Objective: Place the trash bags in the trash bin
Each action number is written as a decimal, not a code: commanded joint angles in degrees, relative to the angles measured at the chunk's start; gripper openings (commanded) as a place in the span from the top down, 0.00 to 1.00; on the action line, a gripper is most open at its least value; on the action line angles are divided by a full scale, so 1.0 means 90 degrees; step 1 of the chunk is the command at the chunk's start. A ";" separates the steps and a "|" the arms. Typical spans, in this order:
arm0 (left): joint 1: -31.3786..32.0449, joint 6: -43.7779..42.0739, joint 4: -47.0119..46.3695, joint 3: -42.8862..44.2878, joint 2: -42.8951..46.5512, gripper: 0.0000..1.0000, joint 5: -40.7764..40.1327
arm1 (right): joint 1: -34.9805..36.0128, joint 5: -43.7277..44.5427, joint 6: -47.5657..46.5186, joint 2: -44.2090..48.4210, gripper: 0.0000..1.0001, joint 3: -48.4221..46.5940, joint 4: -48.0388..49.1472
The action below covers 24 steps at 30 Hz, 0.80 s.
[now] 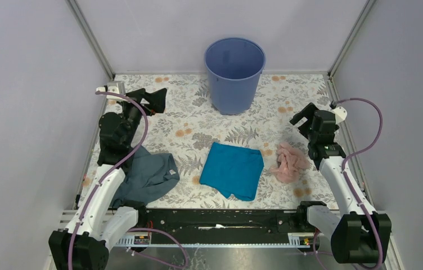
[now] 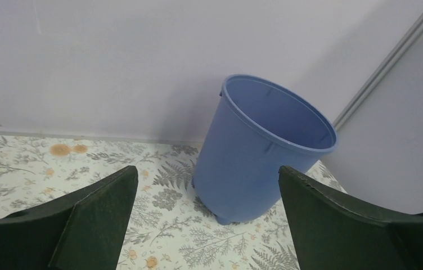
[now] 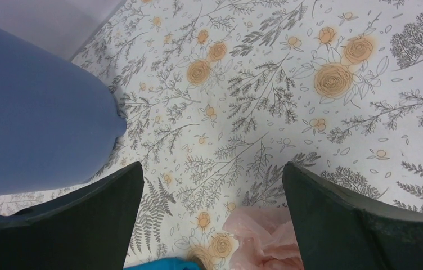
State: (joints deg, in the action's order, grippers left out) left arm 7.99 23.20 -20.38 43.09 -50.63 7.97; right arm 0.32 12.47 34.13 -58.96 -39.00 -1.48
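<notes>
The round blue trash bin (image 1: pixel 234 73) stands upright and looks empty at the back middle of the table; it also shows in the left wrist view (image 2: pixel 260 152) and at the left edge of the right wrist view (image 3: pixel 29 112). A crumpled pink trash bag (image 1: pixel 289 162) lies at the right, its edge in the right wrist view (image 3: pixel 260 242). A grey-blue cloth (image 1: pixel 147 175) lies at the left. My left gripper (image 1: pixel 156 101) is open and empty, raised left of the bin. My right gripper (image 1: pixel 305 121) is open and empty, above and behind the pink bag.
A teal cloth (image 1: pixel 233 169) lies flat in the middle front, its edge in the right wrist view (image 3: pixel 161 264). The floral table cover (image 1: pixel 198 129) is walled by grey panels at the back and both sides. A black rail (image 1: pixel 220 219) runs along the near edge.
</notes>
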 commanded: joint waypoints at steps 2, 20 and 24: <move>0.0102 0.0147 -0.0287 0.0336 -0.0028 0.01 0.0328 | 0.0004 0.0296 0.0236 0.0340 0.00 0.0023 -0.0503; 0.0450 0.0193 0.0147 0.0539 -0.0039 0.01 0.0130 | -0.0001 -0.0837 0.1715 0.0347 0.00 0.0199 -0.3456; 0.0527 0.0330 0.0155 0.0578 -0.0189 0.01 0.0290 | 0.0003 -0.1294 0.1529 -0.0185 0.00 0.0093 -0.3617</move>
State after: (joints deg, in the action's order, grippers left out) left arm 12.12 24.56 -17.87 45.19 -51.29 9.52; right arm 0.32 5.85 47.22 -57.56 -36.16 -29.17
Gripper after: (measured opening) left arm 0.989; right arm 0.994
